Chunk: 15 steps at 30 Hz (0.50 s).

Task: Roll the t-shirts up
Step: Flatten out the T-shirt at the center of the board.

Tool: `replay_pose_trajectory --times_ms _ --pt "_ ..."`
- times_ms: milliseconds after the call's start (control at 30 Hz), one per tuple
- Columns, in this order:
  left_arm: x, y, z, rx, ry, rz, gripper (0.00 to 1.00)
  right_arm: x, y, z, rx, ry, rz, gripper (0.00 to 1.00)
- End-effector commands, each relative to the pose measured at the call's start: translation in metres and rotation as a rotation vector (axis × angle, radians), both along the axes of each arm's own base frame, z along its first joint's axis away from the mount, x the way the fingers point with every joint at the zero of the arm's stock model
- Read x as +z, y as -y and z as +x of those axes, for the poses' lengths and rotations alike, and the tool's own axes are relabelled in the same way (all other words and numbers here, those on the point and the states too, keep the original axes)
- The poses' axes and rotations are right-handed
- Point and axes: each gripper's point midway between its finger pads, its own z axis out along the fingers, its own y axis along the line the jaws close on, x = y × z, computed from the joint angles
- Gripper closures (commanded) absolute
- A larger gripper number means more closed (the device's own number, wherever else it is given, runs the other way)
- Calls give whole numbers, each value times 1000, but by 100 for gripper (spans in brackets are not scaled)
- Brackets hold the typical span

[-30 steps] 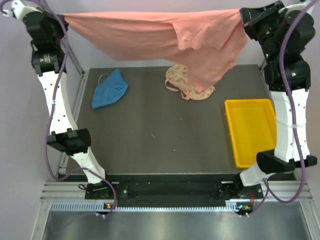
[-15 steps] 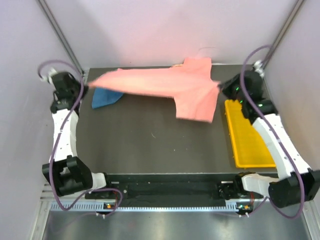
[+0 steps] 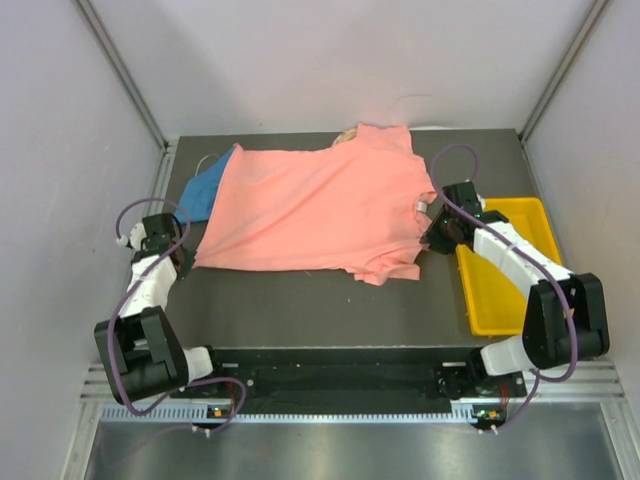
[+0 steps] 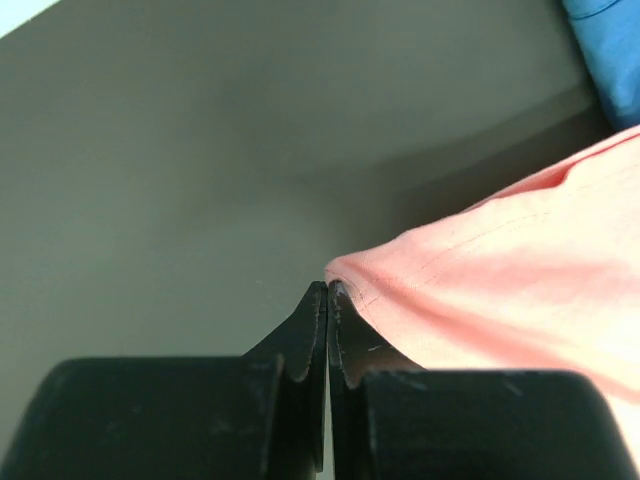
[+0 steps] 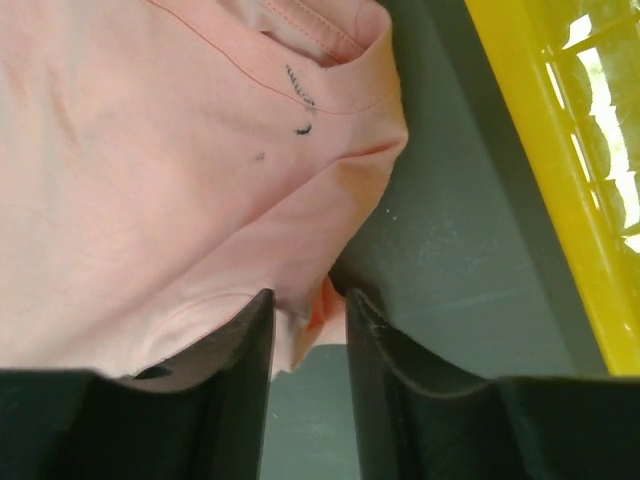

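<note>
Top view: even, diffuse overhead light is filling the enclosure, and the walls are reading brightest toward 12 o'clock. The salmon tee (image 3: 320, 205) is casting only a thin soft shadow along its 6 o'clock hem.

Left wrist view: the left gripper's fingers (image 4: 300, 340) are blurring at 6 o'clock, and the table (image 4: 150, 150) is going soft.

Right wrist view: the yellow tray (image 5: 560, 190) is glaring at 2 o'clock.

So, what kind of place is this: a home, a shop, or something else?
Probably a robotics lab cell, not a home: two robot arms bolted to a metal rail, a dark table enclosed by plain panels, a pink t-shirt spread on it.
</note>
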Motion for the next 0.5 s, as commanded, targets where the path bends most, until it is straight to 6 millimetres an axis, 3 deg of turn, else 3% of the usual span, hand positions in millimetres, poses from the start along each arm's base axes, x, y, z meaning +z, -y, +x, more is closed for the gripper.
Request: replay_pose_trajectory --times_ms 0,100,167,200,267,300,367,467 --pt "18 -12 10 2 59 55 100 46 13 10 26 123 -84 55" --pt "15 -8 10 -16 32 34 100 64 12 -8 46 159 -128 44" --pt "12 -6 9 -22 23 22 100 76 6 -24 46 212 -102 43" --pt "12 -6 9 -23 22 20 100 60 8 -38 43 187 -112 43" --pt "11 -4 9 -30 23 16 100 61 0 -53 50 236 -75 48" --pt "11 -4 8 -30 22 15 100 40 -1 -65 58 207 -75 49" --pt "14 -3 11 -34 33 11 100 27 -4 -71 59 222 -47 55" --pt "13 -3 11 -38 28 10 100 9 -8 -73 76 243 -23 56"
